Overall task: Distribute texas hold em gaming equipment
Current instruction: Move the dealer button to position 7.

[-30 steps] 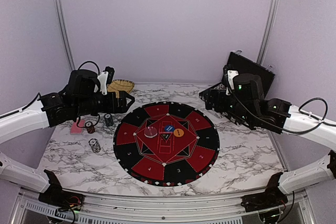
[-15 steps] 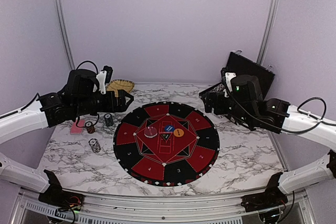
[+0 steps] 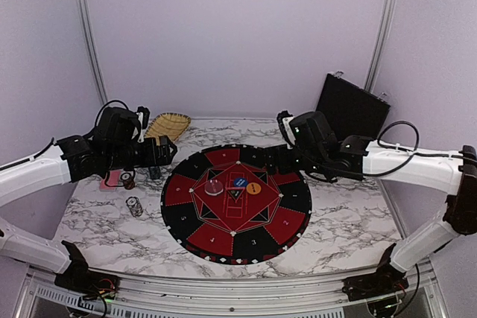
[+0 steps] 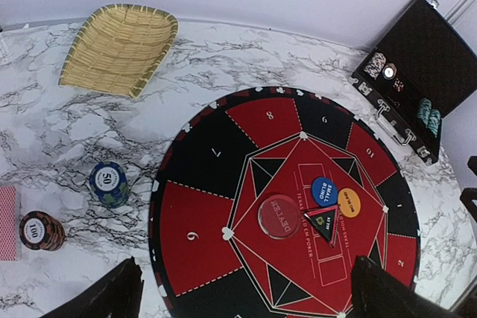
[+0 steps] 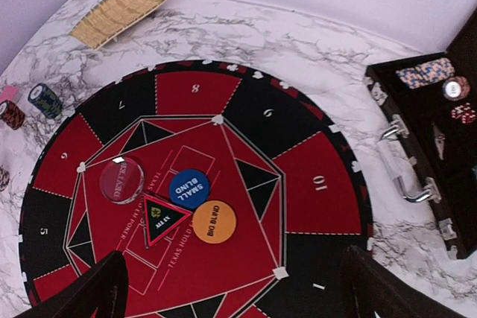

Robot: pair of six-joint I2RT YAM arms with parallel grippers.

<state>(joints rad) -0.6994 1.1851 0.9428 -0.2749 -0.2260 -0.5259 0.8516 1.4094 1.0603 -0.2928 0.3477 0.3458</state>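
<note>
The clear disc (image 3: 214, 187), blue disc (image 3: 239, 182) and orange disc (image 3: 254, 188) lie at the middle of the round mat (image 3: 195, 223), around a black triangle marker (image 3: 235, 194). Three small chip stacks (image 3: 134, 206) (image 3: 128, 180) (image 3: 154, 172) and pink-backed cards (image 3: 110, 180) sit on the marble left of the mat. My left gripper (image 3: 165, 151) hovers open above the stacks; in its wrist view (image 4: 250, 296) the clear disc (image 4: 279, 216) shows between the fingers. My right gripper (image 3: 277, 157) hangs open over the mat's far right, its fingers (image 5: 97, 288) empty, the orange disc (image 5: 215, 222) below.
A woven basket (image 3: 170, 123) lies at the back left. An open black case (image 5: 440, 147) holding more chips stands at the back right, its lid (image 3: 353, 106) upright. The enclosure walls close in the back and sides.
My right arm has swung left and down, from in front of the case to over the mat's far right. My left arm has drawn slightly left and lower. Both grippers stay open.
</note>
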